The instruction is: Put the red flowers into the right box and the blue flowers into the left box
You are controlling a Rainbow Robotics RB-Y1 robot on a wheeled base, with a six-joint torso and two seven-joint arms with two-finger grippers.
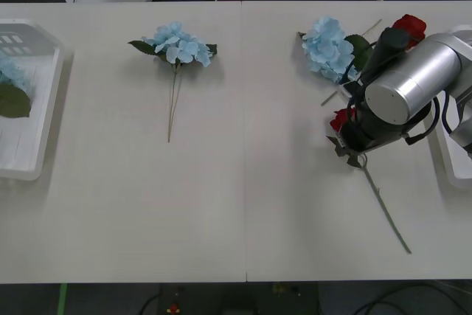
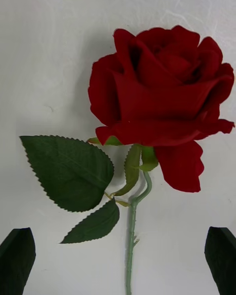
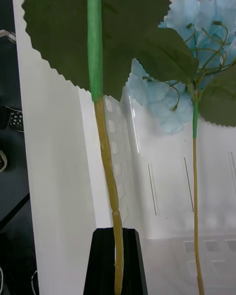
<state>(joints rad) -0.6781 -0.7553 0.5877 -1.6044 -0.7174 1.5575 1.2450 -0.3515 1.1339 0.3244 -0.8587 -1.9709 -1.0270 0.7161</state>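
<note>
My right gripper (image 2: 120,238) hovers open over a red flower (image 2: 162,103) that lies on the table, one black finger on each side of its stem. From the front, that rose (image 1: 341,118) peeks out from under the right arm and its stem runs toward the table's near edge. A second red flower (image 1: 409,26) lies at the back right beside a blue flower (image 1: 328,48). Another blue flower (image 1: 177,42) lies at mid-left. My left gripper (image 3: 115,238) is shut on a leafy blue-flower stem (image 3: 96,54) above the left box (image 3: 162,187), where a blue flower (image 3: 167,93) lies. The right box (image 1: 451,160) sits at the right edge.
The left box (image 1: 33,108) stands at the table's far left with a blue cluster and a leaf inside. Chair legs and a white round base stand on the dark floor beyond the table's far edge.
</note>
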